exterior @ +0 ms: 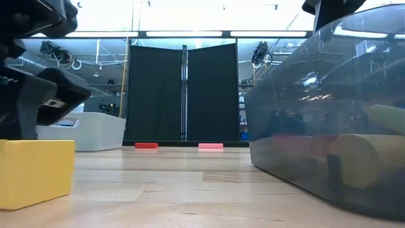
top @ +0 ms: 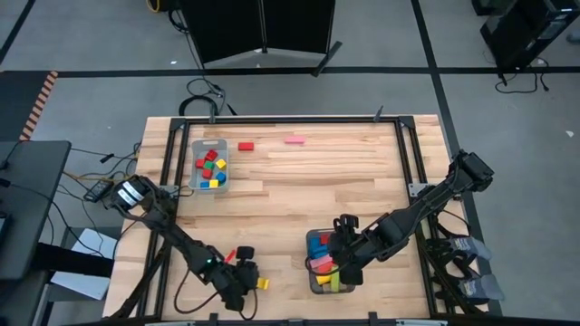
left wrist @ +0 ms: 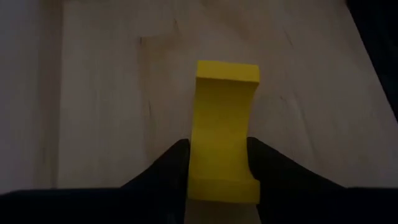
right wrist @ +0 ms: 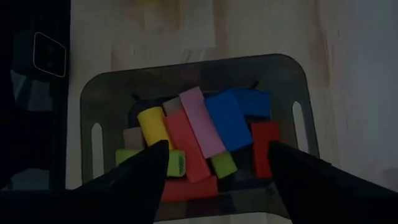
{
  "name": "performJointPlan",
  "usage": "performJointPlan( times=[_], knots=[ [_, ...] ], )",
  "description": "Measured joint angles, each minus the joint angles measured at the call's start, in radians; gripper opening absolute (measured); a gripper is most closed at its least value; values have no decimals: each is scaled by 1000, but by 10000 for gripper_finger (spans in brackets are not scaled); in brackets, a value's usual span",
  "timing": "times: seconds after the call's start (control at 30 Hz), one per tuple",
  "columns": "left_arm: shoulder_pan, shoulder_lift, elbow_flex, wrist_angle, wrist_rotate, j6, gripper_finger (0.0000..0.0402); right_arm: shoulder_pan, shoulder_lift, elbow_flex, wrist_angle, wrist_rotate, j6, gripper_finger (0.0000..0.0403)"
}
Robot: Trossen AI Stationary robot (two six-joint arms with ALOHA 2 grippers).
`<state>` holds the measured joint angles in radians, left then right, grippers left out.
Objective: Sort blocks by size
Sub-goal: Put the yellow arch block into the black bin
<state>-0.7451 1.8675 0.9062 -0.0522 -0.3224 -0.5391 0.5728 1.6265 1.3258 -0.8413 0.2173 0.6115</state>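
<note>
A yellow block (left wrist: 224, 118) with one hollowed side lies near the table's near edge, and my left gripper (top: 252, 279) is shut on it. It also shows in the low view (exterior: 35, 174). My right gripper (right wrist: 217, 177) is open and empty above the near grey tray (top: 319, 282), which holds several long blocks: red, pink, blue, yellow and green (right wrist: 202, 121). The far grey tray (top: 210, 145) holds several small red, yellow, green and blue blocks. A red block (top: 246, 145) and a pink block (top: 294, 139) lie flat on the table near its far edge. My left gripper pinches the yellow block between its two fingers (left wrist: 171, 165), one on each long side (left wrist: 198, 155), near the end closest to the wrist. The fingers come slanting down from the table's left and lie along the block. The block's underside rests on the table (exterior: 38, 206).
The metal frame (top: 272, 119) runs round the tabletop's edges. Bare wood (top: 299, 195) lies between the two trays. Cables (top: 204, 91) lie on the floor beyond the far edge.
</note>
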Motion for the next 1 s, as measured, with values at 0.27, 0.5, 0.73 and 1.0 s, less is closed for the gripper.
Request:
performJointPlan(
  times=[0.27, 0.5, 0.73, 1.0],
  knots=[
    [41, 5, 0, 76, -75, 60, 138, 0, -57, 0, 2, 62, -5, 277],
    [82, -3, -2, 106, -82, 124, 138, 2, -135, 0, 3, 114, -5, 274],
    [117, -61, -4, 131, -125, 223, 138, 3, -197, 1, 4, 153, -23, 259],
    [196, -109, -2, 369, -123, 424, 138, 6, -253, 1, 54, 194, -98, 252]
  ],
)
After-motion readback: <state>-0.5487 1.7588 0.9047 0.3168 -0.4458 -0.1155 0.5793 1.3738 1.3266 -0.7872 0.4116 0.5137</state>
